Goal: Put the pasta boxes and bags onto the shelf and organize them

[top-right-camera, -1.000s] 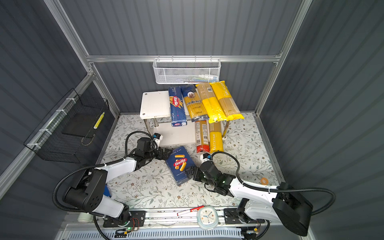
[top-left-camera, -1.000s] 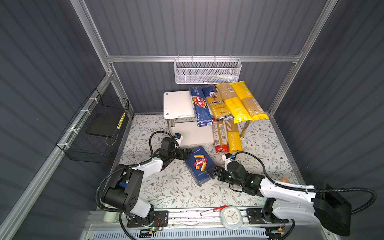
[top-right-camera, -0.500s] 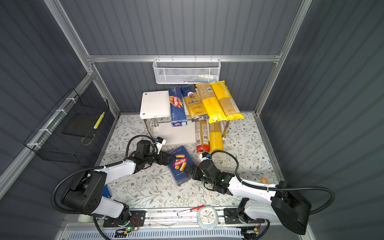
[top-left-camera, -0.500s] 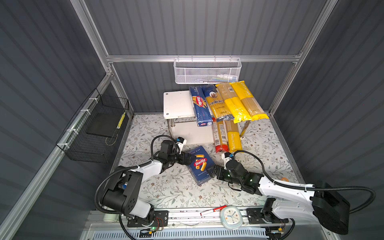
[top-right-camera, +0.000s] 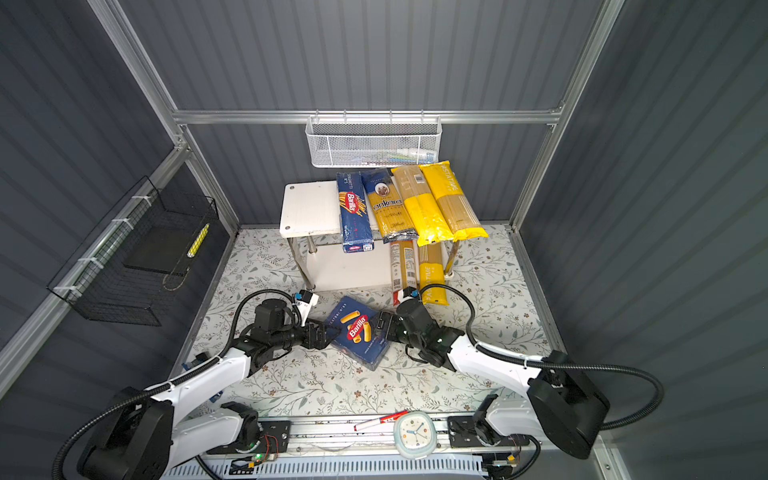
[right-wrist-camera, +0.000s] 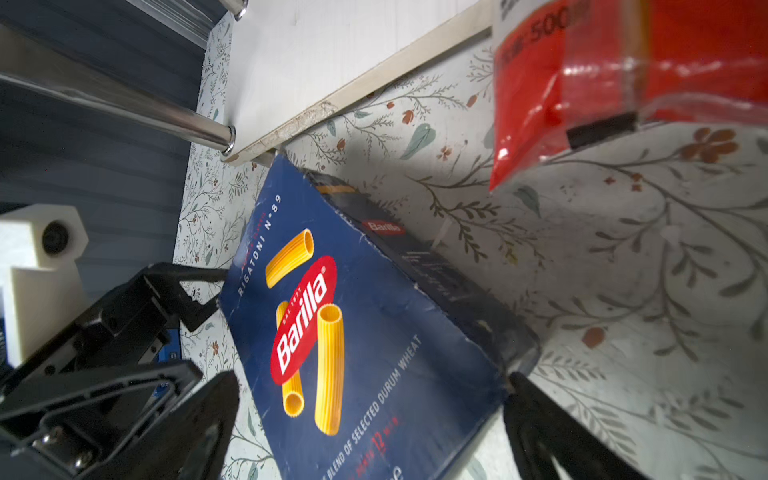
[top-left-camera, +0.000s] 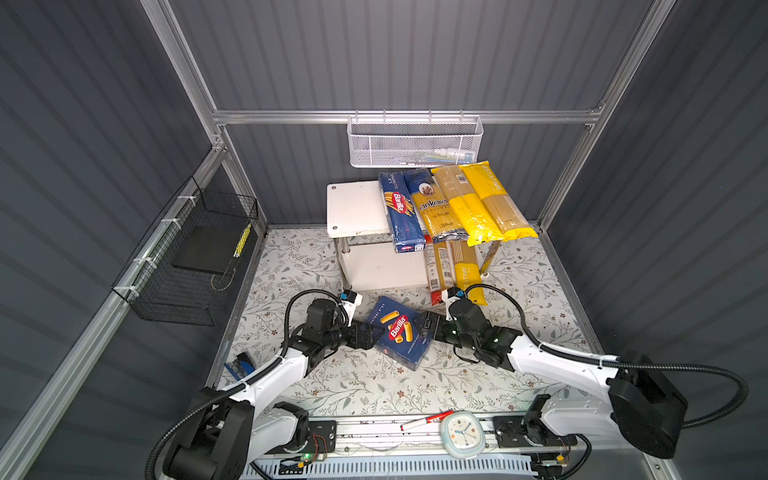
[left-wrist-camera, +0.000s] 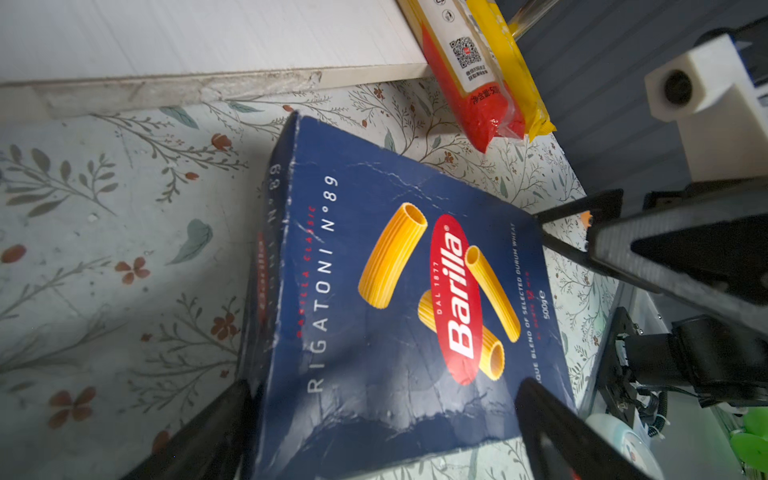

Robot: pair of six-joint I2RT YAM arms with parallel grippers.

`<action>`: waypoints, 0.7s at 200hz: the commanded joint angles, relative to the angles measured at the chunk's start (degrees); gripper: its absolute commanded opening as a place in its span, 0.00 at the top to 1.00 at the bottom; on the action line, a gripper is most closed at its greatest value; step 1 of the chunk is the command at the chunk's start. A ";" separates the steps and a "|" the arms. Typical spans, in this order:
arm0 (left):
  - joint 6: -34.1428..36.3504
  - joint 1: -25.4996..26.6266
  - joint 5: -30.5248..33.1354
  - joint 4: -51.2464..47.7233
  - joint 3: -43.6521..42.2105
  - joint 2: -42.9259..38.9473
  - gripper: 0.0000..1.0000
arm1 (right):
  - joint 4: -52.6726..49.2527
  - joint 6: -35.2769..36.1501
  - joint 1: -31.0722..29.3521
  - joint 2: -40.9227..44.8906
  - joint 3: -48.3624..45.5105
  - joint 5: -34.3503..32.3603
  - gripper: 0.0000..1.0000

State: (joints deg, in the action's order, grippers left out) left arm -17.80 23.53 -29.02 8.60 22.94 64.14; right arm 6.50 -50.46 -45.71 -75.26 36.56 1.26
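The wide blue Barilla rigatoni box (top-left-camera: 399,332) (top-right-camera: 357,332) lies flat on the floral mat in front of the shelf (top-left-camera: 353,203). My left gripper (top-left-camera: 372,334) (left-wrist-camera: 382,436) is open, one finger on each side of the box's left end. My right gripper (top-left-camera: 426,326) (right-wrist-camera: 365,424) is open around the right end. On the top board lie the narrow spaghetti box (top-left-camera: 399,212), the ankara bag (top-left-camera: 434,208) and two yellow bags (top-left-camera: 482,201). A red-ended clear bag (top-left-camera: 434,266) and a yellow bag (top-left-camera: 465,270) lie on the lower board and stick out over the mat.
A white mesh basket (top-left-camera: 415,143) hangs on the back wall above the shelf. A black wire basket (top-left-camera: 191,257) hangs on the left wall. A clock (top-left-camera: 462,432) and a red marker (top-left-camera: 426,419) lie on the front rail.
My left gripper has moved back toward me until its fingers reach round the rigatoni box's left end. My right gripper has edged toward the shelf at the other end. The box has turned counterclockwise.
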 commanded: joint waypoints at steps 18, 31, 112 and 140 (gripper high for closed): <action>-4.58 4.42 2.06 -1.57 -4.16 -4.75 0.00 | 4.48 3.20 -0.25 -6.29 7.02 6.56 0.01; -4.85 5.95 5.18 -3.67 -4.15 -6.11 0.00 | 3.61 4.05 -0.19 -7.08 8.40 6.01 0.01; -8.66 6.35 22.58 -12.66 -1.96 -12.70 0.01 | -11.51 5.20 -0.32 10.72 -0.05 -2.58 0.01; -8.04 6.35 21.01 -9.11 -1.67 -8.88 0.00 | -10.83 3.69 -3.25 17.47 -5.29 -1.60 0.01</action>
State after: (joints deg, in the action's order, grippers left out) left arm -25.71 29.69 -8.19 -2.17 19.44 53.12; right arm -1.23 -45.32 -46.44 -60.62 35.00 -0.03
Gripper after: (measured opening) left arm 0.996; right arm 0.991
